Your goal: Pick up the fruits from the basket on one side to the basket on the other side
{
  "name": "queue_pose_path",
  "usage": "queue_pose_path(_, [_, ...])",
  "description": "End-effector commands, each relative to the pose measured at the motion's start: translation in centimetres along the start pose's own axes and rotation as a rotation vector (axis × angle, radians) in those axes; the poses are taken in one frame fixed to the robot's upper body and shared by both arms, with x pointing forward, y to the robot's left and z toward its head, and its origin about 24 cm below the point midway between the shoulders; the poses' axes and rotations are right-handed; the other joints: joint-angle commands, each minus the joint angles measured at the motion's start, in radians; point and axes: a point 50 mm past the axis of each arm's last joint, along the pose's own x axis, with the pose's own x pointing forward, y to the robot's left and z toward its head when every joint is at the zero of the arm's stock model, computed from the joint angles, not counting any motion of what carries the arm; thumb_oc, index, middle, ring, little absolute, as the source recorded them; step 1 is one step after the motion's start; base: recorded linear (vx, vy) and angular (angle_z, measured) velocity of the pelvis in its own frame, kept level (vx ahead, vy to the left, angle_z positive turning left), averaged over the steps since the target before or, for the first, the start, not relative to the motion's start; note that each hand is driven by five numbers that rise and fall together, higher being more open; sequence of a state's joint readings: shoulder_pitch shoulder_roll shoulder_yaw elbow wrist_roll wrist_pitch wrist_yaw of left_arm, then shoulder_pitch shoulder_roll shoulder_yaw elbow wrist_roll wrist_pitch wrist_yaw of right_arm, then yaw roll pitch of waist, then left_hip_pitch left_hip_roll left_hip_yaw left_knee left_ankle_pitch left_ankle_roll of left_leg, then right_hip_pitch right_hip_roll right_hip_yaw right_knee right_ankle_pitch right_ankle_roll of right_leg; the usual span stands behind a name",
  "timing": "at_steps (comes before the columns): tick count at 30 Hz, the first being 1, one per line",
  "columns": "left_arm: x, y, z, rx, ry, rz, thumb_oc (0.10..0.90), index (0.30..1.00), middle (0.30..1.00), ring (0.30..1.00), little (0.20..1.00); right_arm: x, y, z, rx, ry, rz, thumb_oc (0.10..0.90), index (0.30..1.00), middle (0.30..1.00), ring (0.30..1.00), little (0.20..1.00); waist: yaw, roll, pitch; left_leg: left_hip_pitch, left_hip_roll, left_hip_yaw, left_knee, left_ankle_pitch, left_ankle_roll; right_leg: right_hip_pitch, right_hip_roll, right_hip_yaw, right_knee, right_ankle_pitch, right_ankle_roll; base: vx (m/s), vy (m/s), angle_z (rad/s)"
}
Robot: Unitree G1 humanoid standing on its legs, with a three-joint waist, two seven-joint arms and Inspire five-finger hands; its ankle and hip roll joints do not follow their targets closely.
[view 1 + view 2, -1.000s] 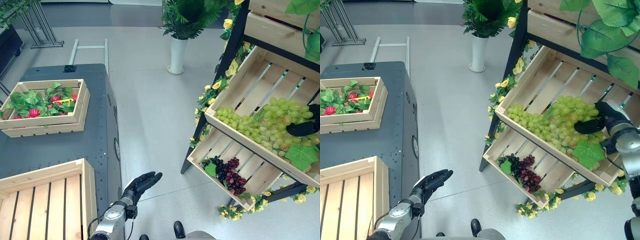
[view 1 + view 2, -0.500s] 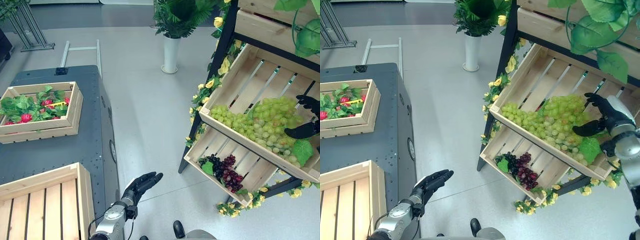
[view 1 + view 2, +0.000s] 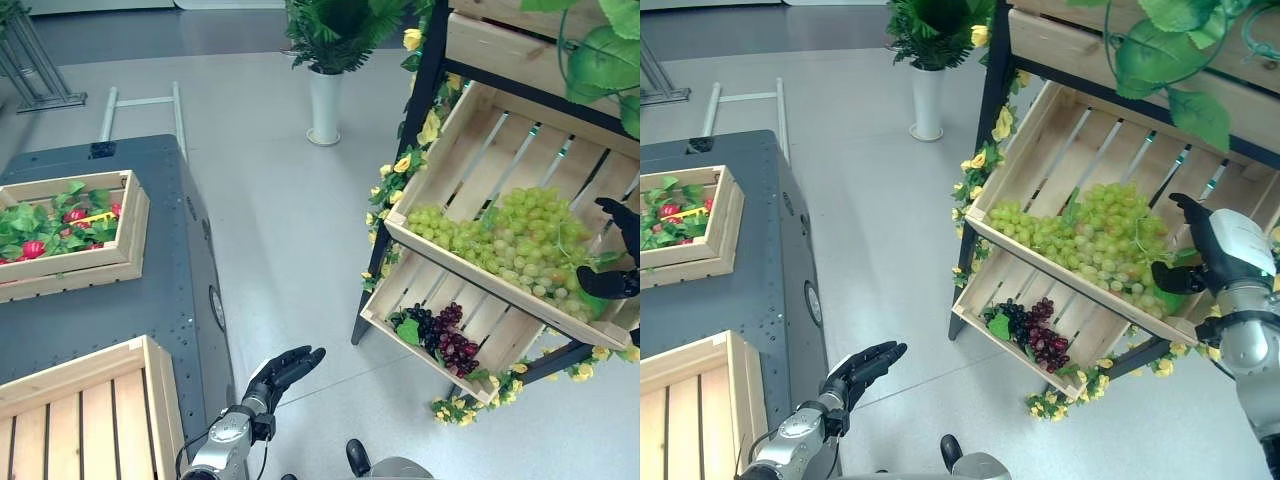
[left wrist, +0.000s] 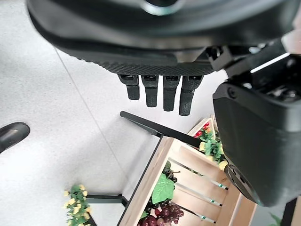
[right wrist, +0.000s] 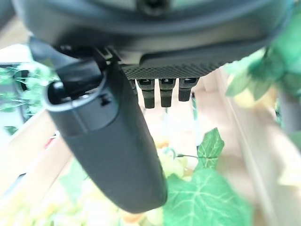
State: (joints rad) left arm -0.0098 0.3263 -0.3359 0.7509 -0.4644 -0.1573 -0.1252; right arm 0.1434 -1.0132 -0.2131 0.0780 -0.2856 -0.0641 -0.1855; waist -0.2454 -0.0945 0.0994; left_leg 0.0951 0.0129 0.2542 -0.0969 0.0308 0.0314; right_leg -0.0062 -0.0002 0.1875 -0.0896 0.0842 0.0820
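My right hand, fingers spread and thumb apart, sits at the right edge of the frame, at the right end of the green grapes in the upper shelf crate. A second ago it lay lower on the heap; now it is lifted and opened, holding nothing. I judge no bunch was taken. The dark grapes lie in the lower crate. My left hand, fingers straight, hangs at bottom centre beside the slatted crate, lower left. The strawberry crate is at left.
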Motion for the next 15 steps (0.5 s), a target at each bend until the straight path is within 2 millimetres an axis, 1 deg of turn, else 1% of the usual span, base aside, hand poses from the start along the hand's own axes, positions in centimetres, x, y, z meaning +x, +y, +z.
queue_pose_path(1, [0.8,-0.8,3.1,-0.013,-0.179,-0.024,0.800,0.900,0.900,0.900,0.900,0.3,-6.0,3.4,-0.100,-0.246,-0.385,0.800,0.900,0.900,0.900,0.900,0.016,0.016,-0.069,0.022,-0.013,-0.048,0.010,-0.134,0.012,0.031,0.052,-0.014,0.013,-0.024,0.014,0.00,0.000,0.00])
queue_pose_path(2, [0.8,-0.9,3.1,-0.014,-0.175,-0.025,0.800,0.900,0.900,0.900,0.900,0.1,-5.9,3.7,-0.098,-0.262,-0.387,0.800,0.900,0.900,0.900,0.900,0.016,0.017,-0.069,0.023,-0.013,-0.048,0.010,-0.134,0.013,0.031,0.052,-0.013,0.014,-0.025,0.015,0.01,0.011,-0.04])
queue_pose_path(5, [0.8,-1.2,2.4,-0.007,-0.147,-0.026,0.800,0.900,0.900,0.900,0.900,-1.1,-4.9,6.1,-0.075,-0.402,-0.408,0.800,0.900,0.900,0.900,0.900,0.014,0.028,-0.066,0.029,-0.015,-0.052,0.010,-0.141,0.016,0.036,0.051,-0.011,0.014,-0.031,0.018,0.00,-0.002,-0.06])
queue_pose_path(7, [0.9,-1.5,1.7,0.000,-0.122,-0.018,0.800,0.900,0.900,0.900,0.900,-1.7,-3.6,8.1,-0.047,-0.503,-0.399,0.800,0.900,0.900,0.900,0.900,0.015,0.034,-0.062,0.028,-0.019,-0.056,0.010,-0.142,0.019,0.035,0.049,-0.009,0.013,-0.032,0.019,-0.02,-0.007,-0.01])
queue_pose_path(8, [0.9,-1.5,1.7,0.000,-0.119,-0.015,0.800,0.900,0.900,0.900,0.900,-1.8,-3.3,8.4,-0.039,-0.516,-0.397,0.800,0.900,0.900,0.900,0.900,0.017,0.034,-0.062,0.026,-0.020,-0.054,0.010,-0.139,0.019,0.033,0.049,-0.008,0.013,-0.030,0.018,0.00,0.000,0.00])
queue_pose_path(9, [0.9,-1.5,1.3,-0.014,-0.104,-0.007,0.800,0.900,0.900,0.900,0.900,-2.1,-2.4,9.2,0.005,-0.555,-0.376,0.800,0.900,0.900,0.900,0.900,0.018,0.037,-0.061,0.028,-0.022,-0.055,0.010,-0.139,0.020,0.034,0.048,-0.013,0.013,-0.032,0.018,0.00,0.000,0.00])
queue_pose_path(12, [0.9,-1.5,0.7,-0.039,-0.091,0.007,0.800,0.900,0.900,0.900,0.900,-2.4,-1.1,10.1,0.079,-0.595,-0.346,0.800,0.900,0.900,0.900,0.900,0.019,0.041,-0.063,0.030,-0.023,-0.054,0.010,-0.140,0.021,0.038,0.047,-0.014,0.011,-0.032,0.017,0.00,0.000,0.00])
queue_pose_path(13, [0.9,-1.7,0.4,-0.055,-0.087,0.009,0.800,0.900,0.900,0.900,0.900,-2.6,-0.1,10.5,0.155,-0.608,-0.319,0.800,0.900,0.900,0.900,0.900,0.021,0.044,-0.064,0.033,-0.025,-0.056,0.010,-0.141,0.022,0.041,0.047,-0.016,0.010,-0.034,0.016,0.00,0.000,0.00])
queue_pose_path(15, [0.9,-2.0,0.1,-0.063,-0.086,0.005,0.800,0.900,0.900,0.900,0.900,-3.0,1.5,11.6,0.228,-0.637,-0.260,0.800,0.900,0.900,0.900,0.900,0.022,0.048,-0.062,0.037,-0.026,-0.060,0.010,-0.143,0.022,0.046,0.045,-0.022,0.010,-0.037,0.015,0.00,0.000,0.00])
